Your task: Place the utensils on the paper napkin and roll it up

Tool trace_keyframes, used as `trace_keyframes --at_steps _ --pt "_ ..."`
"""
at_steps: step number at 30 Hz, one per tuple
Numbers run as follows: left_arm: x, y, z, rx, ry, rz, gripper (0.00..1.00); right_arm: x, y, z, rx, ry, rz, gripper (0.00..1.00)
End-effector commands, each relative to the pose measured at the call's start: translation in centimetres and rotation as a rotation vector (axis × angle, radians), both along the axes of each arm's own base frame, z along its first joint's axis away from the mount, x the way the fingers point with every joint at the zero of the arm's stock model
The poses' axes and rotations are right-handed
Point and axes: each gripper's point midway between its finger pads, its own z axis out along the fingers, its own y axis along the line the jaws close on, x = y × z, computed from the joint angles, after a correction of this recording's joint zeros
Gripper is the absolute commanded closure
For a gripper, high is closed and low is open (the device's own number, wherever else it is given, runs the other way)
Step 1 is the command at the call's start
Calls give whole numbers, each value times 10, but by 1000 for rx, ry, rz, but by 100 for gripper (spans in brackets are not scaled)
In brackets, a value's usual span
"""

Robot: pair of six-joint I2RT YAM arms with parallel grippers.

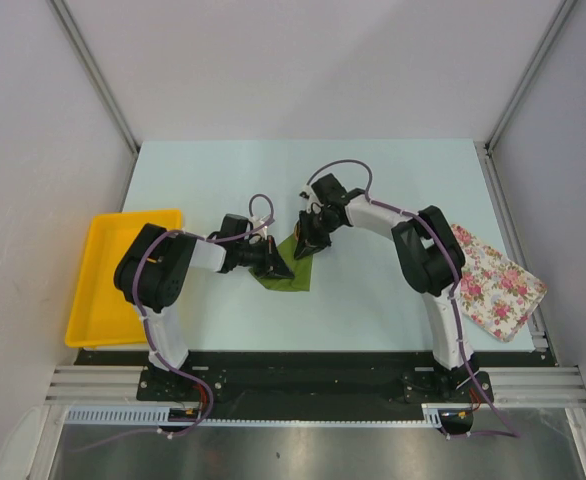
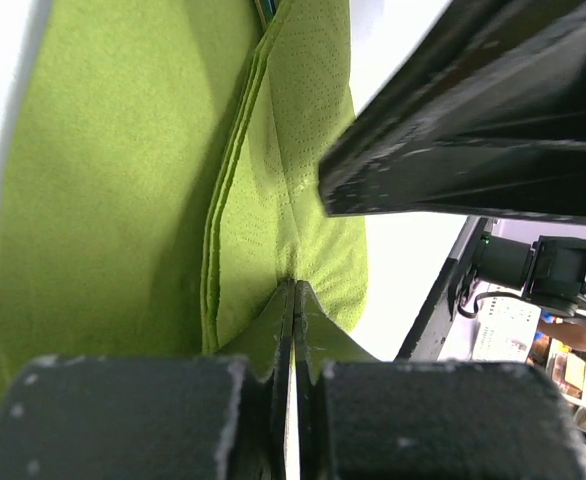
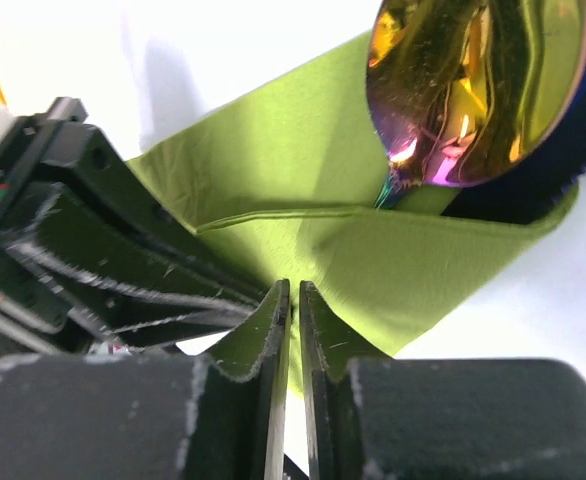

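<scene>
The left gripper (image 2: 293, 292) is pressed fully together on a folded edge of the paper napkin (image 2: 123, 180), with the green layers caught between its tips. The right gripper (image 3: 293, 290) has its jaws a hair apart at the napkin's other fold, and I cannot tell whether it grips the paper. Just beyond, the utensils (image 3: 473, 90) poke out of the wrap, gold spoon bowl beside a dark serrated blade (image 3: 533, 190), on the middle of the table (image 1: 373, 190) between the arms.

Pale table (image 1: 373, 200); green napkin (image 1: 295, 278) mid-table; yellow tray (image 1: 103, 290) left edge; floral cloth (image 1: 498, 280) right edge.
</scene>
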Motion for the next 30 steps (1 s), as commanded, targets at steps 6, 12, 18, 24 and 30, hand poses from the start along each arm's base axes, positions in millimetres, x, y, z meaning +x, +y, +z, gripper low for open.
trace_keyframes --at_steps 6,12,18,24,30 --pt "3 26 -36 179 -8 78 100 -7 -1 -6 -33 -18 33 91" --pt "2 26 -32 175 -21 70 100 -16 -12 -45 -108 4 61 100" --pt "10 18 14 58 -149 61 82 -25 -24 -70 -200 19 105 100" --pt "14 9 49 5 -228 43 76 -30 -31 -75 -225 23 138 100" --pt "8 -8 37 5 -199 12 75 -34 -33 -72 -201 38 161 100"
